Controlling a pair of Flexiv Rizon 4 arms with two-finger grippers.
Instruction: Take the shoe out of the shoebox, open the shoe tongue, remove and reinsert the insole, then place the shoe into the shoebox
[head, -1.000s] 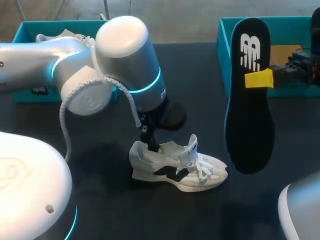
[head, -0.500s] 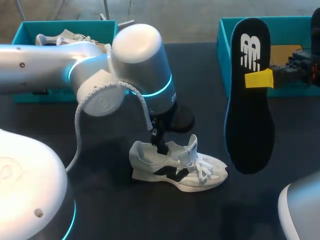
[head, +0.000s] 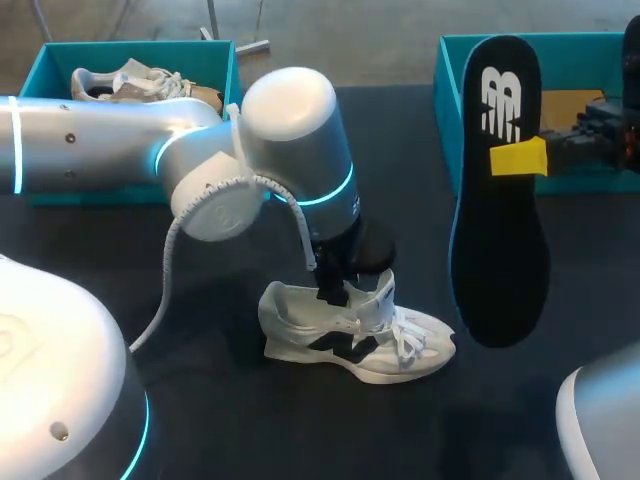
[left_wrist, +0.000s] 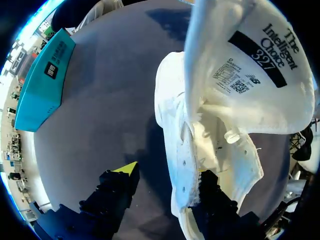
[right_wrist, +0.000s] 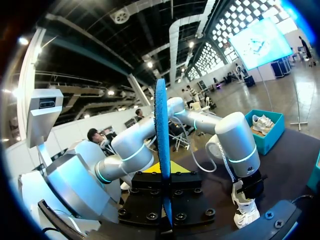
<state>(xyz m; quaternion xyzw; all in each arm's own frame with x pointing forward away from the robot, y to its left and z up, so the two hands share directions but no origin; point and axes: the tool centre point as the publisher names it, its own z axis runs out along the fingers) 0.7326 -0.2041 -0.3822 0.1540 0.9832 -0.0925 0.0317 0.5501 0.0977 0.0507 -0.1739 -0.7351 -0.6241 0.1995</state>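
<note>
A white shoe (head: 400, 350) stands upright on the dark table, tongue (left_wrist: 255, 55) lifted and showing its label. My left gripper (head: 335, 292) is at the shoe's opening. In the left wrist view the left gripper (left_wrist: 167, 176) is open: one finger is inside the shoe and the yellow-tipped finger (left_wrist: 127, 169) stands outside, a little off the side wall. My right gripper (head: 520, 158) is shut on a black insole (head: 500, 240), which hangs upright above the table's right side. The right wrist view shows the insole (right_wrist: 161, 130) edge-on, blue.
A teal shoebox (head: 445, 80) stands at the back right behind the insole. Another teal shoebox (head: 130, 45) at the back left holds a second shoe (head: 130, 78). My left arm's big joint (head: 290, 140) hangs over the table's middle.
My left arm has moved right along the shoe's opening, from near the heel towards the tongue. The right arm and the insole have not moved.
</note>
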